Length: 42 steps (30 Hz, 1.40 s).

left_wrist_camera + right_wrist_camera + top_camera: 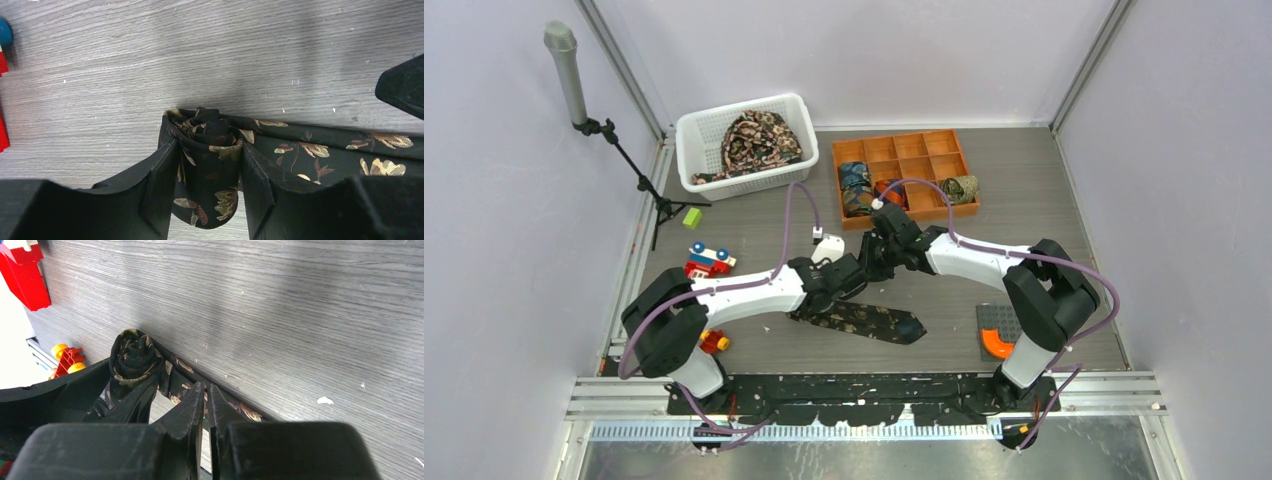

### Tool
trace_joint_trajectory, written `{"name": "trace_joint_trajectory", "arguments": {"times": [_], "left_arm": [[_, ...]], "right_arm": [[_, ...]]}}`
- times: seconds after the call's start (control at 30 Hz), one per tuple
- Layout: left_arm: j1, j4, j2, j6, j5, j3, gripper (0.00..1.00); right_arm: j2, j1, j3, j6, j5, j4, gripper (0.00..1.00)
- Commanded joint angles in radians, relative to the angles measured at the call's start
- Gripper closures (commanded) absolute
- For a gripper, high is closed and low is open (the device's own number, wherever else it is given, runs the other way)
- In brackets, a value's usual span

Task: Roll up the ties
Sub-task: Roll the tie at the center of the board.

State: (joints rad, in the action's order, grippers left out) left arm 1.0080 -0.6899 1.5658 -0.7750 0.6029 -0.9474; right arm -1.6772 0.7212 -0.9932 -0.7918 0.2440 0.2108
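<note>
Two black fingers [157,190] of the left gripper [209,150] are closest, one on each side of the rolled end [205,132] of the tie [320,147]. Both fingers touch the roll, but I cannot tell if they hold it tight or loose. The tie is black with little tan flowers and lies on the gray table [150,60]. Its roll sits right between these fingers, with the swirl end showing past the fingertips. From the roll the flat part runs off to the right of the fingers, long and straight. Its pointy tip [912,328] points away from them, toward the right arm's side.

Next comes the right gripper [206,392]. Its fingers are pressed close, with only a thin slit between them. Their tips hover beyond the flat strip, clear of it. No cloth is pinched there.

Far beyond both sets of fingers, more ties [759,140] are heaped in a white basket [690,150]. Small rolls [856,188] sit in an orange tray [914,150] to its right.
</note>
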Motion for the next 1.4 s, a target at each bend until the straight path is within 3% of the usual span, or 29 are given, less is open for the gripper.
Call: {"name": "trace_joint_trajectory", "arguments": {"times": [0.0,0.3,0.5,0.87,1.1,1.37], "left_arm": [[0.007,-0.020,-0.055,-0.009,-0.019,-0.033,0.50],[0.007,-0.019,-0.103,0.003,-0.035,-0.033,0.45],[0.007,-0.009,-0.136,0.007,-0.042,-0.019,0.43],[0.001,0.025,-0.225,0.014,-0.103,0.017,0.42],[-0.026,-0.030,-0.341,0.046,-0.128,0.001,0.37],[-0.213,-0.086,-0.588,0.166,-0.220,0.051,0.25]], "right_arm": [[0.022,-0.003,-0.006,0.002,0.000,-0.022,0.87],[0.019,-0.001,-0.016,-0.005,0.030,-0.041,0.87],[0.023,0.009,-0.026,-0.008,0.037,-0.042,0.80],[0.030,0.031,-0.046,-0.010,0.046,-0.040,0.58],[0.039,0.070,-0.081,-0.012,0.028,-0.005,0.41],[0.009,0.164,-0.180,-0.042,-0.034,0.061,0.22]]}}
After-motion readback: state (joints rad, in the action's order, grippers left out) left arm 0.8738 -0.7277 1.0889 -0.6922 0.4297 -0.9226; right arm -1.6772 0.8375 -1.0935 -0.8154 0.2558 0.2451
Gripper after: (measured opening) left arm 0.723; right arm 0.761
